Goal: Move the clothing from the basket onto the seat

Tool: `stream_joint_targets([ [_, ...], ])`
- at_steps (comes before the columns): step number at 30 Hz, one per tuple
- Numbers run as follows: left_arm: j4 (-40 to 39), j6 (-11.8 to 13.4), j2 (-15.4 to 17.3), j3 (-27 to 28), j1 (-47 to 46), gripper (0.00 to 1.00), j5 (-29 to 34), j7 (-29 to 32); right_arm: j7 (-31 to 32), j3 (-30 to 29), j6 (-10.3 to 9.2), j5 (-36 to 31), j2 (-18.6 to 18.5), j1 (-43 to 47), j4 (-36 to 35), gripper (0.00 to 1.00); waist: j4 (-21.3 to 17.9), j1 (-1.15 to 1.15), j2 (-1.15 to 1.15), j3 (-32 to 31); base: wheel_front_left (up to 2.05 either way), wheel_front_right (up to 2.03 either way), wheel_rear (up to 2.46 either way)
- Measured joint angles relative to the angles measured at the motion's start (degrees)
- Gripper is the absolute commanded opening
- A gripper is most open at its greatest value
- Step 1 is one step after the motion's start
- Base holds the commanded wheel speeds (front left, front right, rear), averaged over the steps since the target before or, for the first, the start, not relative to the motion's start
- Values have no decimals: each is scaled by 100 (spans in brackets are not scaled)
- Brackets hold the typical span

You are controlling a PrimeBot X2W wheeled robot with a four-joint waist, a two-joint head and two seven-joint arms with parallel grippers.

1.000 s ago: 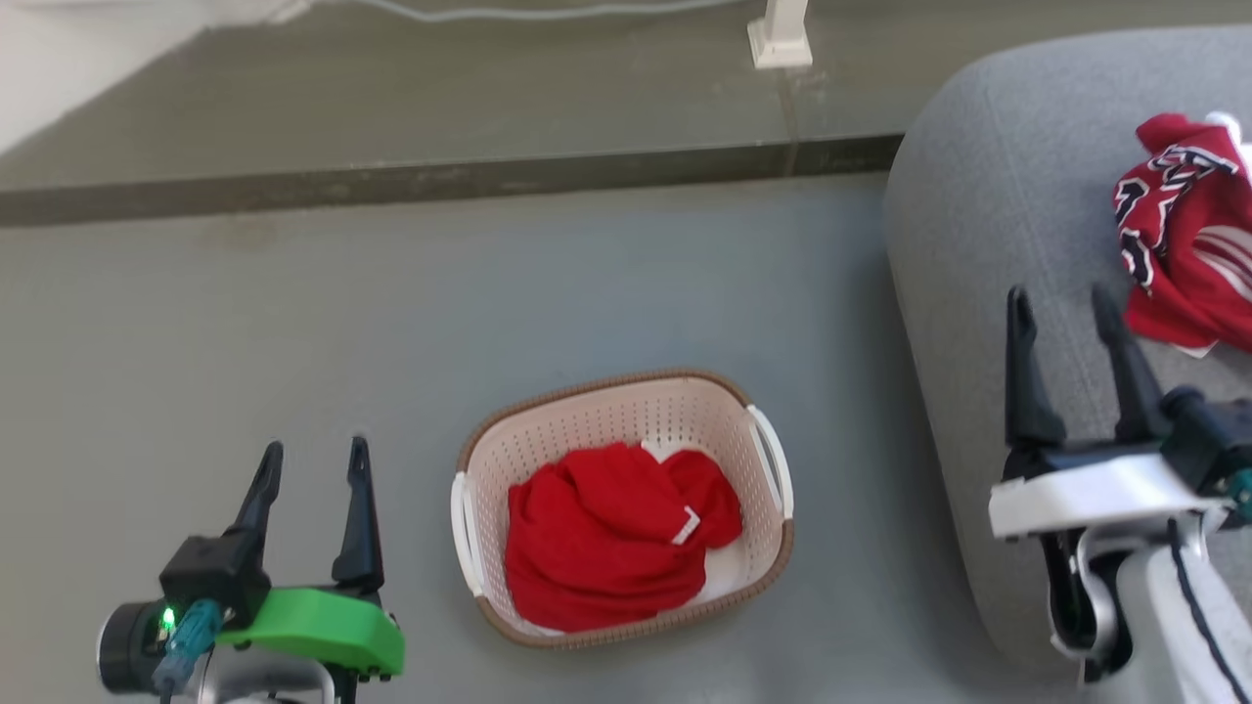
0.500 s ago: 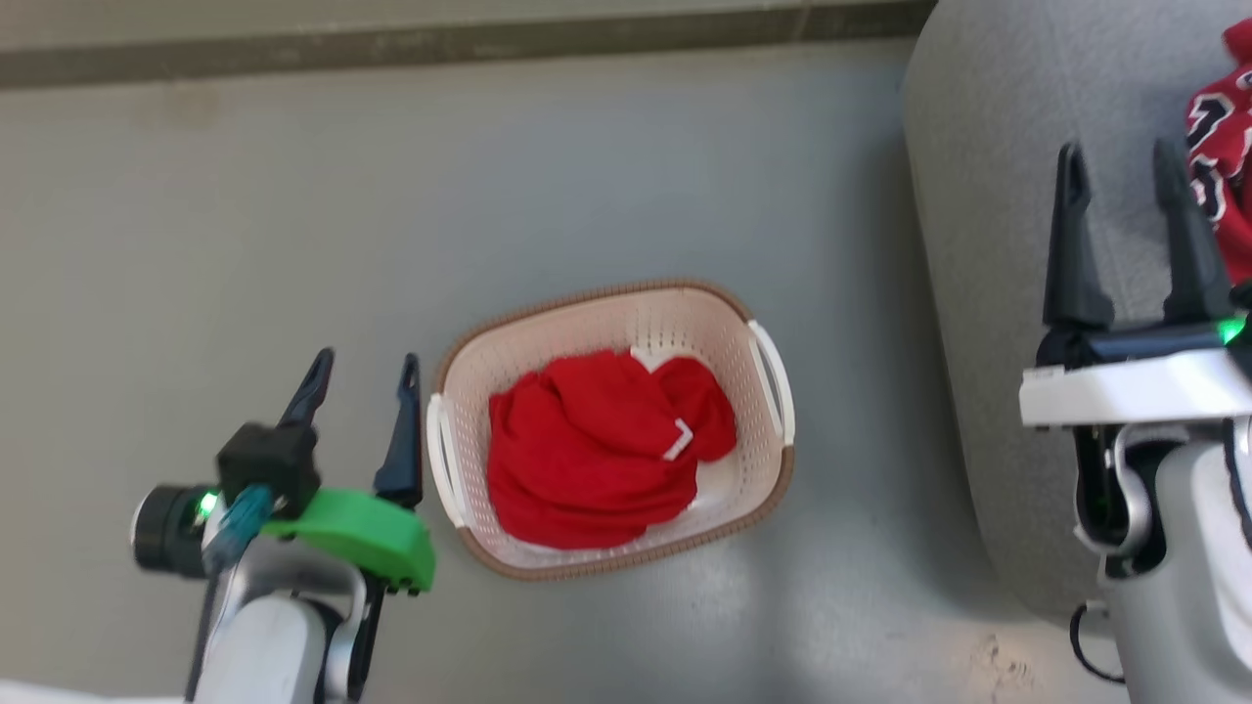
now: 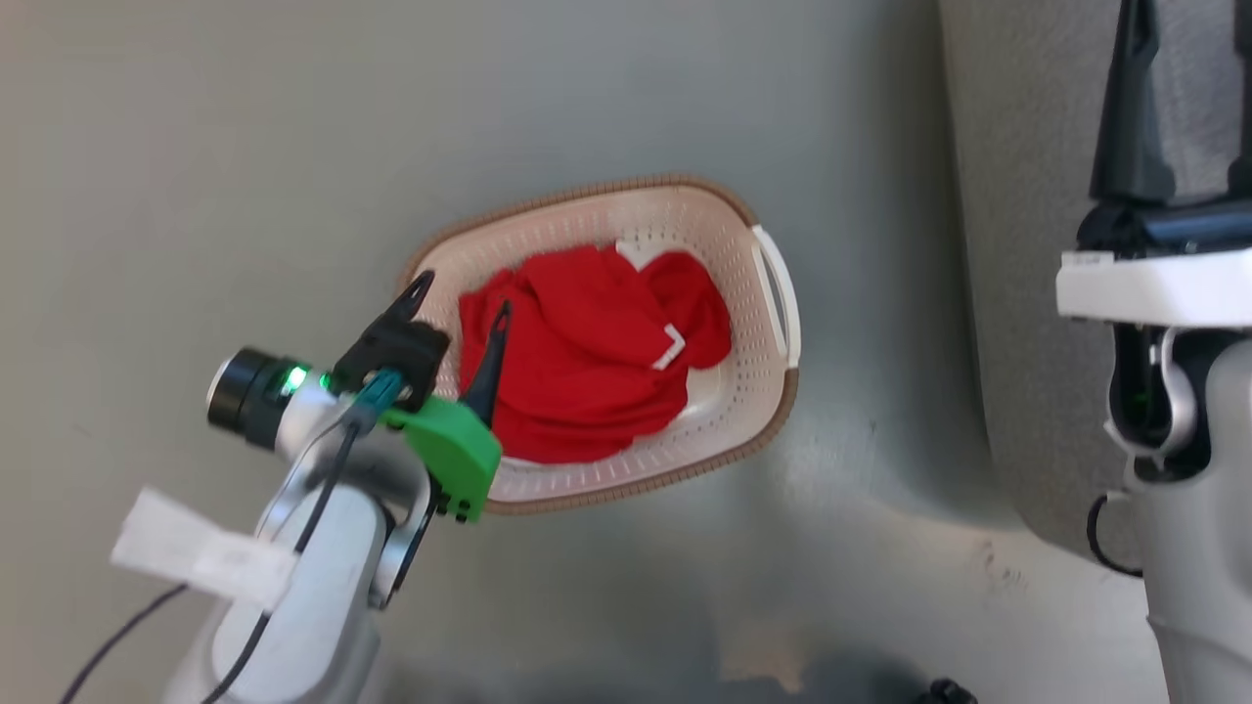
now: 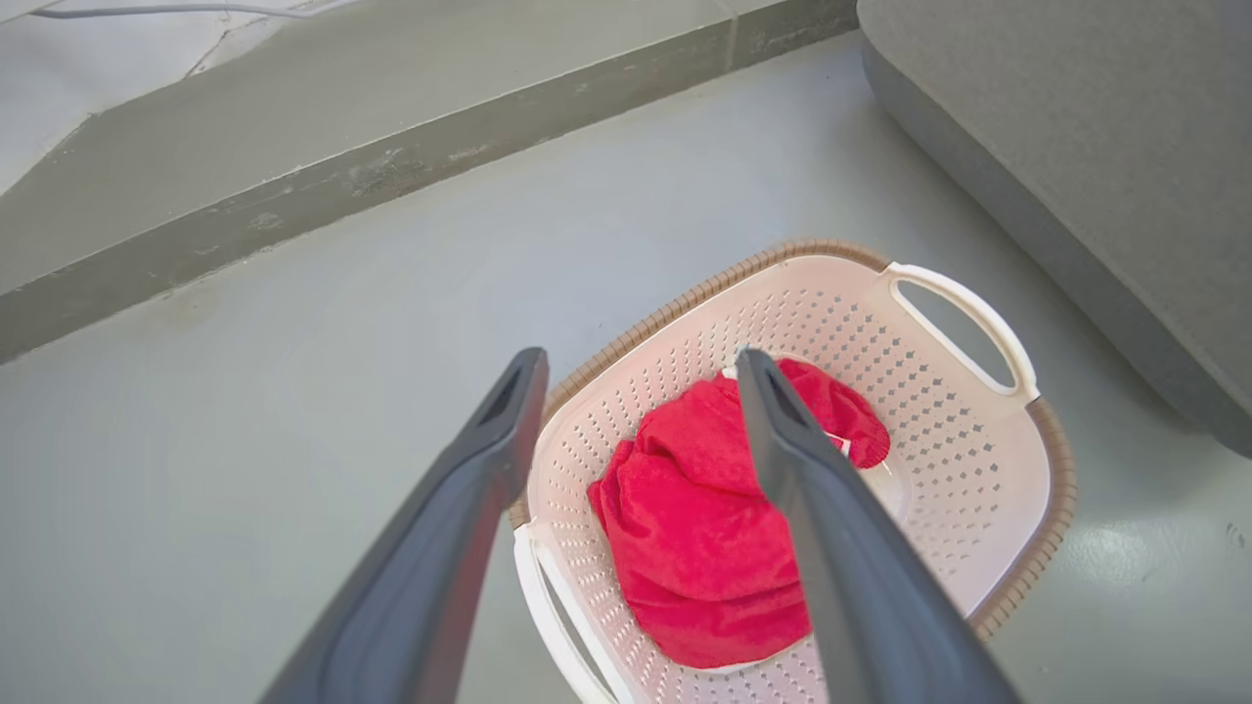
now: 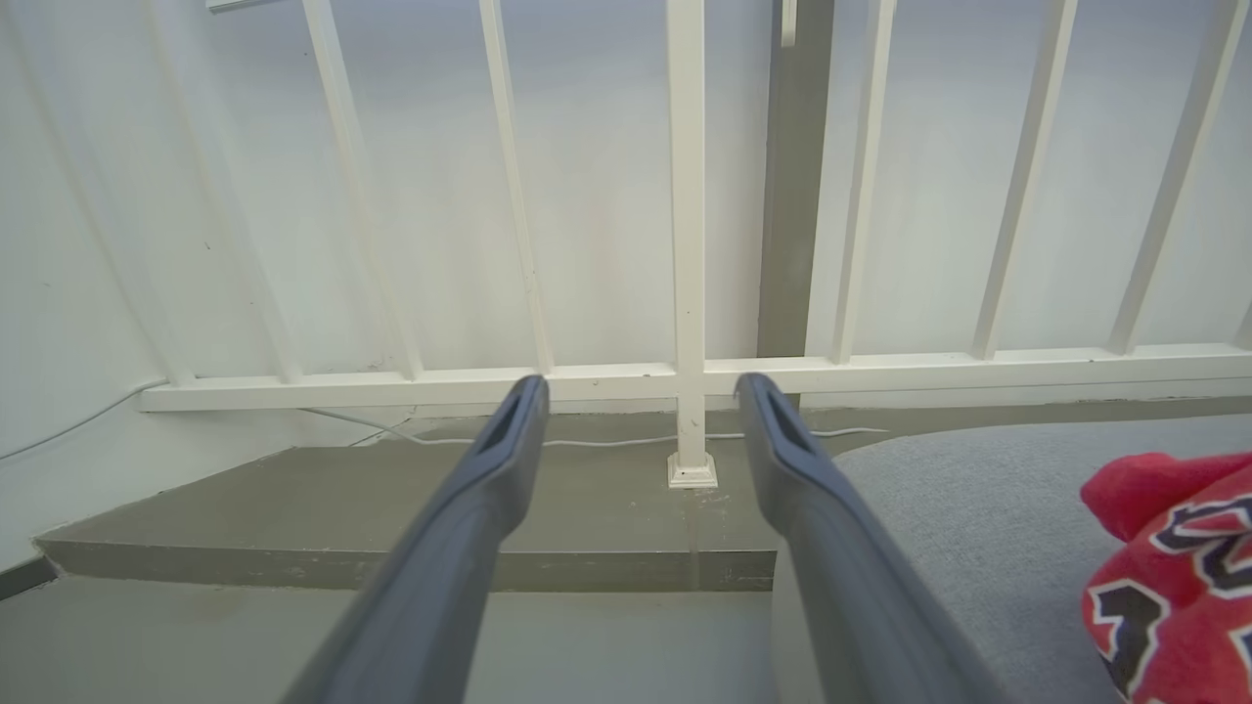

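The left gripper (image 3: 463, 297) has its two dark fingers spread wide with nothing between them. It hangs above the left end of the basket (image 3: 753, 420), one fingertip over the rim and the other over the red garment (image 3: 597, 352) bunched inside. The basket stands on the grey floor (image 3: 245, 147), just left of the seat (image 3: 1027, 293). The right gripper (image 5: 638, 383) is equally wide and empty over the seat's left edge, pointing at a far white railing (image 5: 688, 244). A lettered garment (image 5: 1174, 577) lies on the seat to its right.
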Motion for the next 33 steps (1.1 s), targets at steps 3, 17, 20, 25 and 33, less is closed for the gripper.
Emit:
stream_joint_targets([
  [3, 233, -127, 2, -149, -305, 100, 197, 85, 1, 25, 2, -3, 1, -207, -68, 100, -24, 0, 0, 249, 0, 0, 0],
  [17, 1280, -491, -18, -984, -1465, 100, 812, 290, -62, 179, 8, -3, 114, -977, -126, 100, -287, 0, 0, 1382, 0, 0, 0],
  [20, 1502, -544, -14, -1239, -1596, 100, 987, 315, -108, 202, 8, -3, 158, -1076, -102, 100, -365, 0, 0, 1549, 0, 0, 0],
  [25, 1914, -570, 7, -1649, -1770, 100, 1187, 325, -164, 258, 9, -2, 218, -1165, -9, 100, -530, 0, 0, 1750, 0, 0, 0],
  [33, 2476, -576, 87, -1920, -1925, 100, 1291, 371, -214, 408, 15, 1, 286, -1322, 49, 100, -770, 0, 0, 1971, 0, 0, 0],
])
